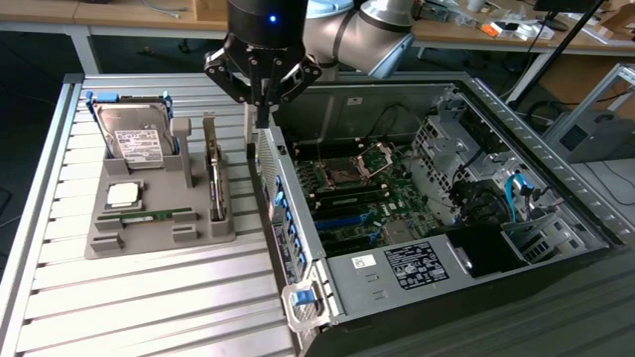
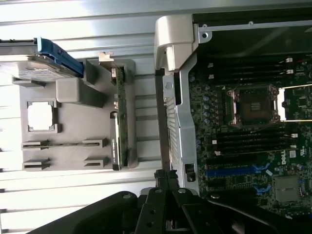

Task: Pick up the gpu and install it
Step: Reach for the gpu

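Now | fingers (image 1: 263, 111) closed over case wall (image 1: 270, 160) | gpu (image 1: 213, 182) in holder (image 1: 149, 232)

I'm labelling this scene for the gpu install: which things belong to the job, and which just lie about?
Job: gpu, gripper, open computer case.
Lying about: hard drive, processor chip, RAM stick.

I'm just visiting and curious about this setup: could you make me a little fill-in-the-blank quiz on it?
The claw, above the computer case wall, is ____.
The gpu stands on edge in the gray tray, beside the ____ drive.
The tray lies to the exterior view's ____ of the computer case.
Missing: shut; hard; left.
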You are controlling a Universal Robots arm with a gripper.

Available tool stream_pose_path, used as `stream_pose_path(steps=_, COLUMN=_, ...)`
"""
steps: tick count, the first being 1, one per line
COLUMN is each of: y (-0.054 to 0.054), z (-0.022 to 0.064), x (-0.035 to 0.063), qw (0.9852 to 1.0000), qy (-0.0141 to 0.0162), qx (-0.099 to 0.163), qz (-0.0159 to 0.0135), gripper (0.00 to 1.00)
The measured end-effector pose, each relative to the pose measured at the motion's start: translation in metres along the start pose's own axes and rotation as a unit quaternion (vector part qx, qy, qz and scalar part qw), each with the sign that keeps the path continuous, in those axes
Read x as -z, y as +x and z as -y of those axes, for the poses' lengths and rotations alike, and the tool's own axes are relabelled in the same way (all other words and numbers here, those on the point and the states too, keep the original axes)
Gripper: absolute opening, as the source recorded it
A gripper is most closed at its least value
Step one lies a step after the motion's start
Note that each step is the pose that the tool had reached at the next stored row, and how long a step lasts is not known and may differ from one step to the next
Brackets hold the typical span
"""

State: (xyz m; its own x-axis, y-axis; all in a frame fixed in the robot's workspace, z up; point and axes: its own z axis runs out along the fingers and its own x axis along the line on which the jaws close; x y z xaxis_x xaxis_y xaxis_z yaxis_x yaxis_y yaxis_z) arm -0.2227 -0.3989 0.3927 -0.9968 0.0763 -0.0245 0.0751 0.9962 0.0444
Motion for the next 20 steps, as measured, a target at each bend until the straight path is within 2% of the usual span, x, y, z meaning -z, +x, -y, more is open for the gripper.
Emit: stream_pose_path(steps=20, y=0.01, z=0.0008, x=0.0002, qw=1.0, qy=0.0, qx=0.0, qz=0.0, gripper=0.11)
